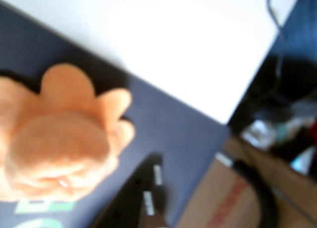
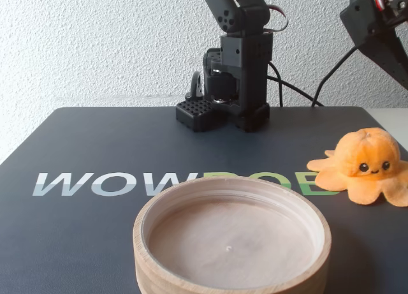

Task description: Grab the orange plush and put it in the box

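Nothing is done yet: the small orange plush octopus (image 2: 364, 164) sits on the dark mat, well apart from the empty round light-wood tray (image 2: 156, 224), while the black gripper (image 1: 148, 198) above holds nothing, its opening impossible to tell.

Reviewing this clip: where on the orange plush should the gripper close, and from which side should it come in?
Probably the rounded head of the orange plush, taken from above. It sits upright on the dark mat, head raised, with flat tentacles spread low around it, too thin to pinch cleanly. The wrist view shows the head bulging beside a dark gripper finger. Nothing crowds it; the wooden tray sits well apart.
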Tool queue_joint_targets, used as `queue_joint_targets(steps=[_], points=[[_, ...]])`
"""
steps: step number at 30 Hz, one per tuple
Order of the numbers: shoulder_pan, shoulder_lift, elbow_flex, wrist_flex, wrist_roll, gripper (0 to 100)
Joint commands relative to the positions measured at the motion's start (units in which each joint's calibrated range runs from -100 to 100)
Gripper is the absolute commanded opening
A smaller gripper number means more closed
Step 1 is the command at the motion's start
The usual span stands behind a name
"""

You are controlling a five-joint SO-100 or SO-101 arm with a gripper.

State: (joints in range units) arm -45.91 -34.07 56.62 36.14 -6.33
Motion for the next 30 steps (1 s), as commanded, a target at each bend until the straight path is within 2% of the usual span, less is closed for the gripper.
queue_joint_targets(steps=[1, 5, 8, 10, 14, 16, 20, 25, 30], points=[[-0.6, 1.6, -2.0, -2.2, -0.1, 49], [-0.6, 6.1, -2.0, -4.5, -0.5, 50], [-0.7, 9.6, -4.4, 0.3, -1.9, 50], [-0.7, 12.1, -11.0, 9.9, -4.0, 50], [0.9, 23.0, -33.6, 37.7, -4.9, 50], [1.0, 28.0, -39.4, 43.9, -5.0, 50], [0.6, 34.3, -40.7, 43.9, -5.1, 50], [-1.0, 39.2, -40.7, 42.7, -9.0, 50], [-1.0, 47.1, -40.6, 39.6, -9.1, 50]])
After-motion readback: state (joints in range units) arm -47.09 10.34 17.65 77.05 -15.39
